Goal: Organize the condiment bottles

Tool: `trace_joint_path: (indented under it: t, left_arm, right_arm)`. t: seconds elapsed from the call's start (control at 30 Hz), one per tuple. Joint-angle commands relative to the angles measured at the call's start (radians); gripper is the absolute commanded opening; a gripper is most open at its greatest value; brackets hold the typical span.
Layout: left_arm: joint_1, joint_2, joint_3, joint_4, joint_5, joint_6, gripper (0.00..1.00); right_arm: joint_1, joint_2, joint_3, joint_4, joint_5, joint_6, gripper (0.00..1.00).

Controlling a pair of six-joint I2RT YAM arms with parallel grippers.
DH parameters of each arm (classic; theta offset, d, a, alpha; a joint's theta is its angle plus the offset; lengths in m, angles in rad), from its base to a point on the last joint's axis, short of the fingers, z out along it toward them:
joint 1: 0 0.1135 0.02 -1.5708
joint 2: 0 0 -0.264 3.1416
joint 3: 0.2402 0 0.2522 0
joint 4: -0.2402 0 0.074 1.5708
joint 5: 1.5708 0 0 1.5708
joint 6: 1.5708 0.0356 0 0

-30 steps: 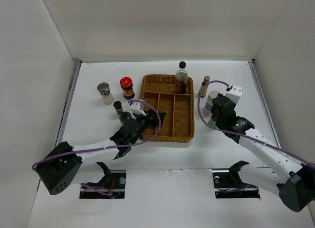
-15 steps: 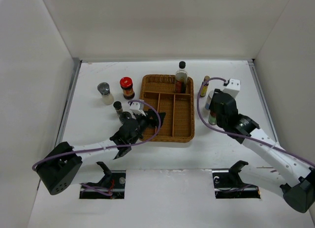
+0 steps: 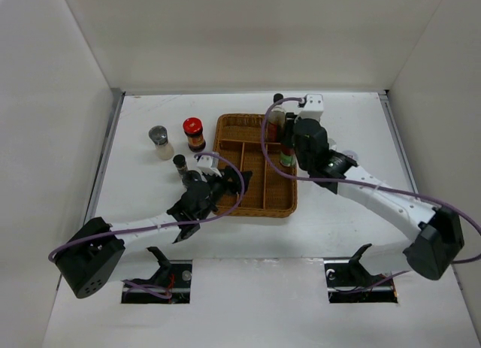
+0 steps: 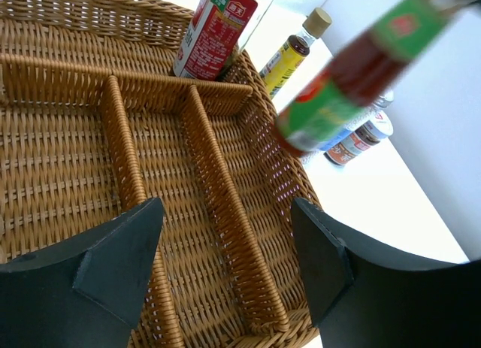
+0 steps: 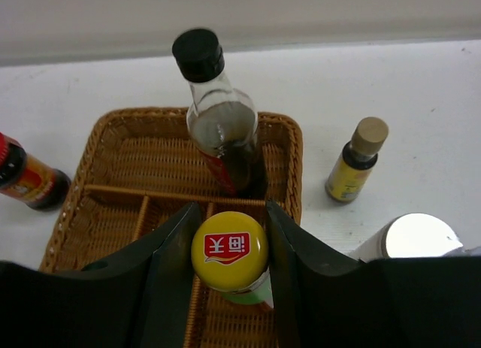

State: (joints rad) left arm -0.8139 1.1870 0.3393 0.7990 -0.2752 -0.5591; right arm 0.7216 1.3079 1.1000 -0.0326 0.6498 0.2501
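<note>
Swinging in from the table's right side, the right gripper is now hanging over the brown wicker divided tray. Its jaws are clamping the slim yellow-capped sauce bottle with the green and red label, cap upward, above the tray's right-hand side. Just beyond it, a black-capped clear glass bottle is standing in the tray's far right compartment. The left gripper is hovering over the tray's near part, jaws apart and holding nothing. A small tan-capped yellow-labelled bottle and a silver-capped shaker are sitting on the white table right of the tray. A red-lidded dark jar is standing to its left.
</note>
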Motion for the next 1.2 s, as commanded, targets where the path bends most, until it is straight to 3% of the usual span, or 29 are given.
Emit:
trace_joint_path:
  t: [0.0,0.73,0.97,1.17]
  left_arm:
    - [0.0,-0.023,-0.006,0.058,0.008,-0.006,0.67]
    - [0.008,0.003,-0.002,0.062,0.016,-0.015,0.67]
    - [0.003,0.01,0.0,0.063,0.019,-0.012,0.67]
    - [0.002,0.003,0.0,0.063,0.018,-0.009,0.67]
  right_arm:
    - [-0.018,0.033,0.089,0.214,-0.056,-0.003,0.17]
    - [-0.063,0.244,0.015,0.398,-0.069,0.029,0.19]
    - [-0.058,0.243,-0.045,0.405,-0.062,0.057,0.4]
    - [-0.063,0.232,-0.072,0.404,-0.067,0.083,0.49]
